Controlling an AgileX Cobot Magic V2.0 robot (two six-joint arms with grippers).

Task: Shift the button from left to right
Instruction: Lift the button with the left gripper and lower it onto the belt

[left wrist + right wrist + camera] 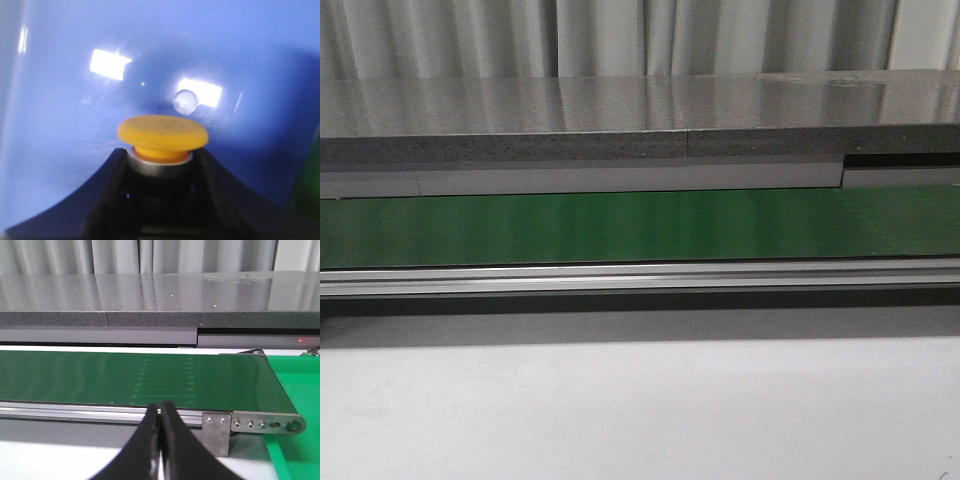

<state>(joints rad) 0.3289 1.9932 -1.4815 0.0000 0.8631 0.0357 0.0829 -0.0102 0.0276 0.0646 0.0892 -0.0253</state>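
Holding the button [162, 137], our left claw [160, 200] has its black fingers [112, 190] pressed against either side of the dark body, just under the silver collar; we judge the grip sits low so the yellow cap stays free and unpressed. Behind it lies a glossy blue surface [60, 125], too close and blurred for us to name, so where this stands on the counter [640, 410] we cannot tell; the front view shows neither arm nor button. Its cap points away from the wrist, and its long axis runs straight out between the fingers. Our right claw [160, 440] is pinched together on nothing, hanging near the green conveyor belt [100, 375]; we suppose it waits at the right side.
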